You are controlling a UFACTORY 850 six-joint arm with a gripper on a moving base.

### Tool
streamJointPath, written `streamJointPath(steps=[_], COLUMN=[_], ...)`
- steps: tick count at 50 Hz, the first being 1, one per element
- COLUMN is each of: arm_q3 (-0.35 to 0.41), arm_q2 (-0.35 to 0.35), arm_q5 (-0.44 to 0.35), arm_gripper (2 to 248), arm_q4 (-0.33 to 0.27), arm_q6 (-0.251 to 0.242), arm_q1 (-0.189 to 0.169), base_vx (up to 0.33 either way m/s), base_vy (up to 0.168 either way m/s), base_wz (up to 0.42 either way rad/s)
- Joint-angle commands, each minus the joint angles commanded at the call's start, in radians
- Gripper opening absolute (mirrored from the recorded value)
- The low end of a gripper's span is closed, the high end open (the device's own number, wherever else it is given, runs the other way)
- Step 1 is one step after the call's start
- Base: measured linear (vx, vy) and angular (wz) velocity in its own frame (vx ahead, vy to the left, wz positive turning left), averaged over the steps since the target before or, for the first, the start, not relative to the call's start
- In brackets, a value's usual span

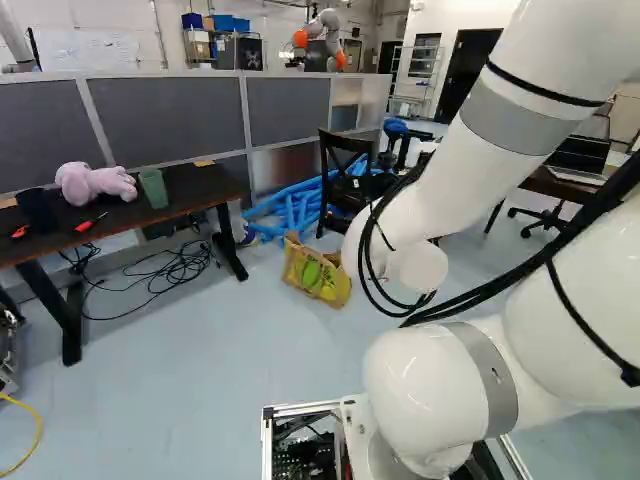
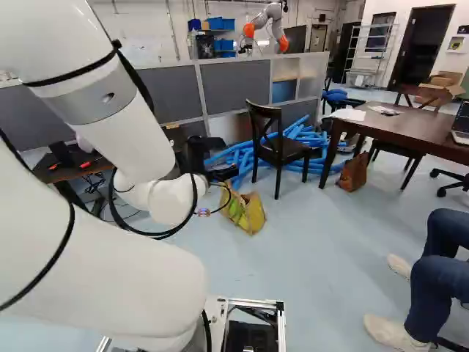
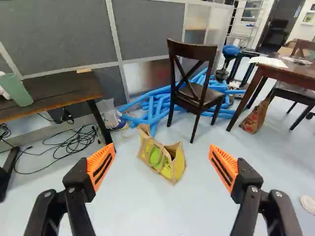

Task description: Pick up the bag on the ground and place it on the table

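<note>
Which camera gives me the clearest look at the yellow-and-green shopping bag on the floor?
The wrist view: the shopping bag looks largest there, unobstructed, with its open top showing. The left base view shows it smaller, beside the arm; the right base view also shows it smaller.

From where I stand, the black two-fingered claw (image 2: 220, 171) has slotted, wedge-shaped orange pads (image 3: 101, 166) and round silvery screw heads (image 3: 47, 194). Behind it come the arm's glossy white rounded segments (image 1: 425, 385), ringed with smooth grey bands (image 1: 505, 120) and narrow black straps (image 1: 540, 92), loose black cables (image 1: 462, 304) looping alongside. Farthest behind the claw is the base's silvery metal frame (image 1: 300, 408).
</note>
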State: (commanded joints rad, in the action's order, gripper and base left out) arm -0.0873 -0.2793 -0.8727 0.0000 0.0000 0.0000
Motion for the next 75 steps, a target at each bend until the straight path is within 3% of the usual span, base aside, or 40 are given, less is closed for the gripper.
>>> streamJointPath(steps=[75], arm_q3=[0.000], arm_q2=[0.000], arm_q5=[0.000], arm_gripper=[247], arm_q4=[0.000], arm_q6=[0.000], arm_q1=[0.000], base_vx=[0.189], base_vy=[-0.027], base_wz=[-0.022])
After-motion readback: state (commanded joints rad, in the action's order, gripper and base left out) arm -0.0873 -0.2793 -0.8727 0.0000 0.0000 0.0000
